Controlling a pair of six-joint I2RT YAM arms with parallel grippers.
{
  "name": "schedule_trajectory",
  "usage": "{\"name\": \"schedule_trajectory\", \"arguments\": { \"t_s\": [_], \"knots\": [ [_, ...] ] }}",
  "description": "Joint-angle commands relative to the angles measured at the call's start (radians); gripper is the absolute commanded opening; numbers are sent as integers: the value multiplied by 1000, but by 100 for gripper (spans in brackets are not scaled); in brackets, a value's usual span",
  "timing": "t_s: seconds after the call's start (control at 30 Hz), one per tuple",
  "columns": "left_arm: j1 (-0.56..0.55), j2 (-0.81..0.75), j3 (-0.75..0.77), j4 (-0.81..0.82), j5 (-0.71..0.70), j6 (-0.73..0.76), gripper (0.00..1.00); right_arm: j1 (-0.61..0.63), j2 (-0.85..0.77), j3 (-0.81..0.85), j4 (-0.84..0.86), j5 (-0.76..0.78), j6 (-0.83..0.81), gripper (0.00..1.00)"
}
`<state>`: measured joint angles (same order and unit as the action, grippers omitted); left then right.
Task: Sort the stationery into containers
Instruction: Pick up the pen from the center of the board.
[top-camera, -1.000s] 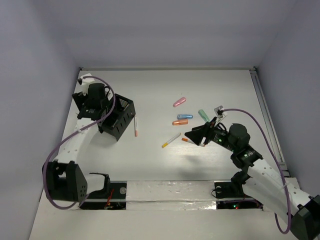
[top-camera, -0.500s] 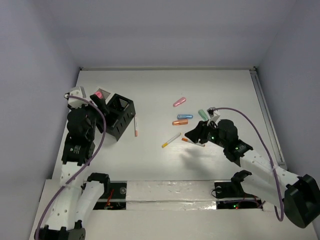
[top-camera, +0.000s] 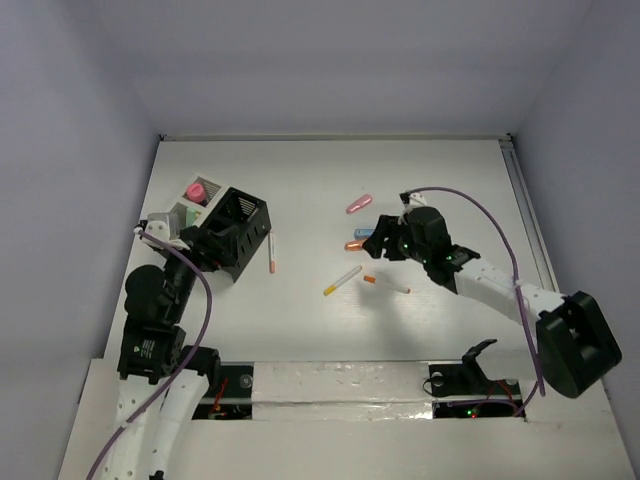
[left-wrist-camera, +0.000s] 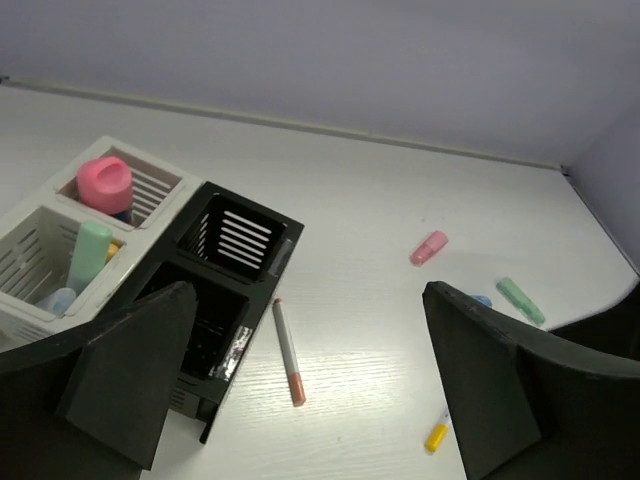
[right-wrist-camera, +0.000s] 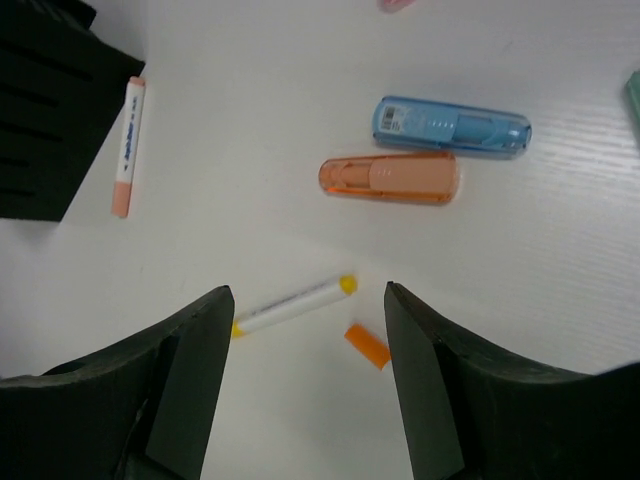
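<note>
The black box (top-camera: 240, 230) and the white box (top-camera: 186, 210) stand side by side at the left. The white box (left-wrist-camera: 40, 250) holds a pink marker (left-wrist-camera: 105, 184), a green one and a blue one. My left gripper (top-camera: 198, 248) is open and empty, just near of the black box (left-wrist-camera: 225, 275). My right gripper (top-camera: 380, 240) is open and empty above the loose items. Between its fingers lie a white pen with yellow ends (right-wrist-camera: 293, 305) and an orange-ended pen (right-wrist-camera: 367, 346). Beyond them lie an orange marker (right-wrist-camera: 390, 178) and a blue marker (right-wrist-camera: 452, 127).
A white pen with a salmon end (top-camera: 271, 253) lies right of the black box. A pink marker (top-camera: 359, 203) lies far of the right gripper. A green marker (left-wrist-camera: 520, 300) shows in the left wrist view. Walls close the table's back and sides.
My left arm has pulled back from over the white box towards the near side. My right gripper has moved left and farther, over the pens and markers.
</note>
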<state>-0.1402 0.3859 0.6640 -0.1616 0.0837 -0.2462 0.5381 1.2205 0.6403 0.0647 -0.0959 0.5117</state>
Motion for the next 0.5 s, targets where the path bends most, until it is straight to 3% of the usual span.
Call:
{"name": "schedule_trajectory", "arguments": {
  "t_s": [0.0, 0.47],
  "knots": [
    [-57, -31, -1, 28, 22, -5, 99, 6, 107, 119, -40, 152, -36, 69],
    [-216, -154, 5, -30, -203, -21, 99, -4, 695, 686, -186, 346, -58, 77]
  ]
}}
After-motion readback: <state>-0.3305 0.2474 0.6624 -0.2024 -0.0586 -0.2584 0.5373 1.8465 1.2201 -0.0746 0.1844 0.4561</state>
